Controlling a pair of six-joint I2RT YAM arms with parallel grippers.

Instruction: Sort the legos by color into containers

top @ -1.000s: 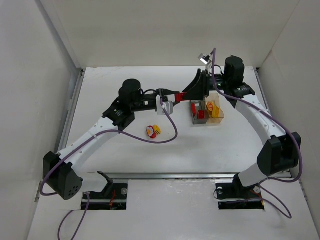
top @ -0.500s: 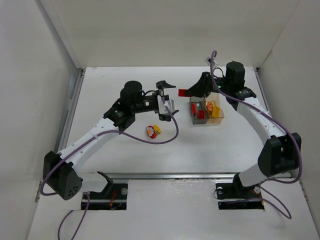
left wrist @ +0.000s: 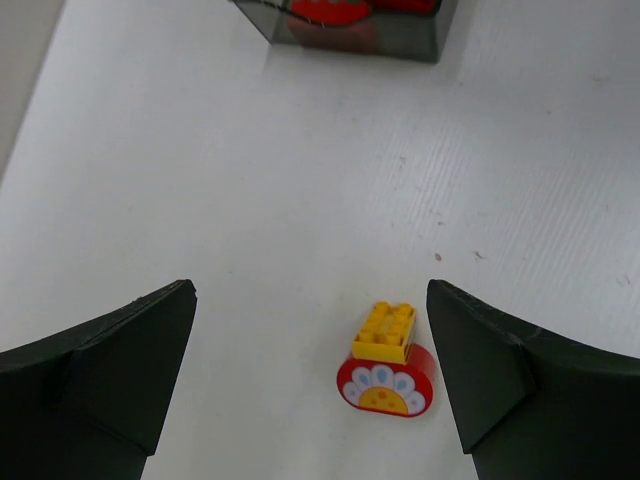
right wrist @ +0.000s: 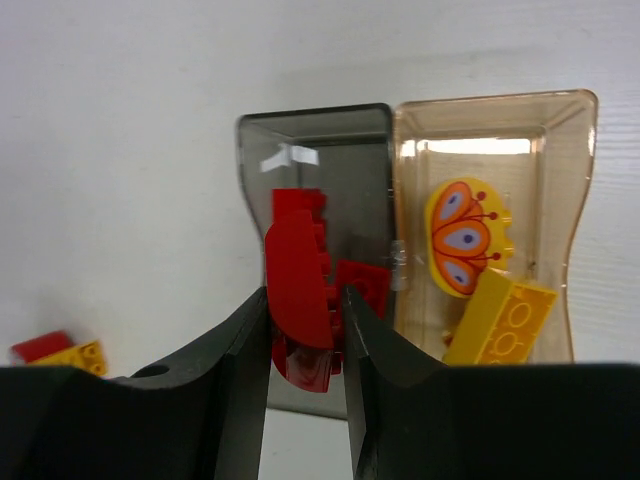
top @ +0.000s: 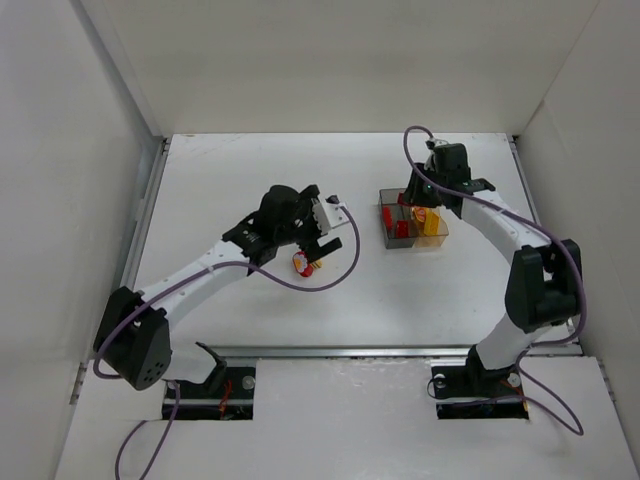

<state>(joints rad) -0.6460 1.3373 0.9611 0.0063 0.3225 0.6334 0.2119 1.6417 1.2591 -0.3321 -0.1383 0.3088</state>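
Swung back from mid-table since a second ago, the left gripper [left wrist: 310, 296] is now held over two loose legos, its jaws spread wide and empty, while the right gripper [right wrist: 306, 296] has been brought over the containers. A red curved brick [right wrist: 295, 262] is pinched between the right jaws, hanging directly above the smoky grey container [right wrist: 345, 125], where two other red bricks [right wrist: 366, 284] already lie. In the adjoining amber container [right wrist: 565, 120], a yellow butterfly piece [right wrist: 462, 238] and a long yellow brick [right wrist: 506, 320] are seen. Left on the table [left wrist: 200, 150], well apart from the boxes, are a red round flower-faced brick [left wrist: 387, 384] and a small yellow brick [left wrist: 386, 330], touching each other. Sorting is judged well advanced: one drop is pending, and two bricks remain to be collected.
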